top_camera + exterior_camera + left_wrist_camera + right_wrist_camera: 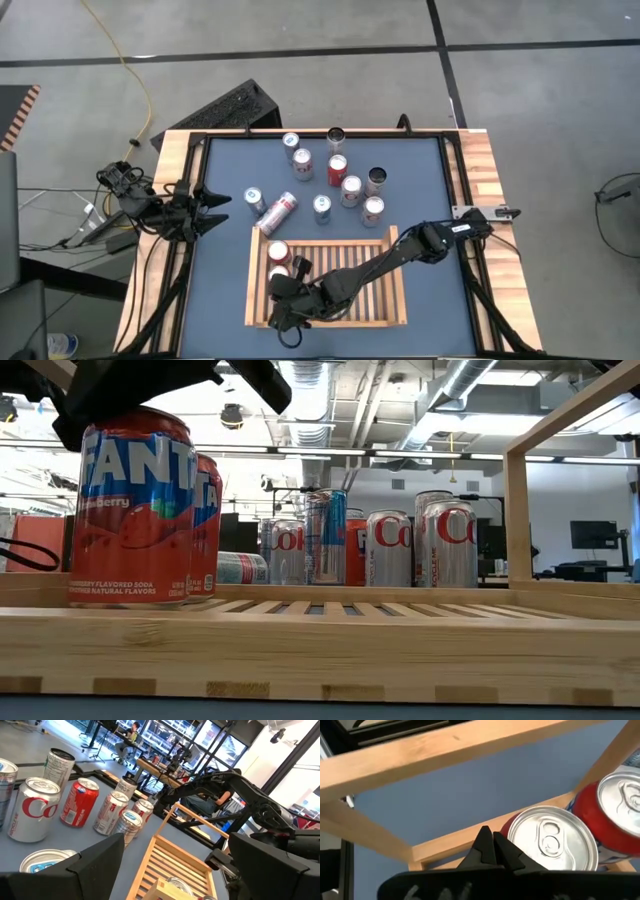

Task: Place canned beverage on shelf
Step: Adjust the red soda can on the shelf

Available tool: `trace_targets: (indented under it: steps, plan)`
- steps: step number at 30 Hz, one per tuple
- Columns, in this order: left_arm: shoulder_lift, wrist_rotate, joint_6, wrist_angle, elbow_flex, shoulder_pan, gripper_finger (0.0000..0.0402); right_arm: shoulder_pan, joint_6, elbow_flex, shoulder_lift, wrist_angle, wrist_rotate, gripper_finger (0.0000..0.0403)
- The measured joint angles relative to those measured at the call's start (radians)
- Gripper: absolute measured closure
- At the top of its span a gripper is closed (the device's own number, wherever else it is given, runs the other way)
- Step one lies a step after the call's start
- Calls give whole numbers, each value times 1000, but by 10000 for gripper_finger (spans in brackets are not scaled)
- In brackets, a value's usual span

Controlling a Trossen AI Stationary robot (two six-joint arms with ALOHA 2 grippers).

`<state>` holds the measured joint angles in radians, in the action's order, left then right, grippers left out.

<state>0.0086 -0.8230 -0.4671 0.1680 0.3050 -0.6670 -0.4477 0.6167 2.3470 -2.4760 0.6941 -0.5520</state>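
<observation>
Two red Fanta cans [279, 252] [135, 510] stand upright on the slats in the far left corner of the light-wood shelf [325, 238]. My right gripper [282, 290] [492, 847] reaches across the shelf from the right and is shut. Its tips are beside the top rim of the nearer can [552, 837]. In the low view its dark body [150, 390] hangs just over that can. My left gripper [224, 210] waits open and level at the table's left edge. My right gripper's shut fingertips [505, 852] stand right beside the nearer can's top rim [516, 832], slanting down from the shelf's near side. I cannot tell whether they touch it. The can stands upright on the slats, close against the other Fanta can [620, 805].
Several silver and red cans [345, 180] stand on the blue tabletop beyond the shelf's far rim. One can lies on its side [278, 212] near the shelf's far left corner. The rest of the shelf's slats [360, 285] lie under my right arm. The raised rim [300, 650] runs around the shelf.
</observation>
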Motion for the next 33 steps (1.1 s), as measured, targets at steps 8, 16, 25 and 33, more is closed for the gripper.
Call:
trace_targets:
  steps: [8, 16, 25, 33]
  plan:
    - [0, 0, -1, 0, 0, 0, 53, -11, -130, 0, 6, -117, -44, 403]
    - [0, 1, -1, 1, 0, 0, 53, -93, 14, 2, 55, 140, -69, 403]
    - [0, 1, -1, 9, 0, 0, 53, -75, 244, -53, 35, 303, -126, 403]
    - [0, 1, -1, 8, 0, 0, 53, -27, 186, -112, 33, 224, -61, 403]
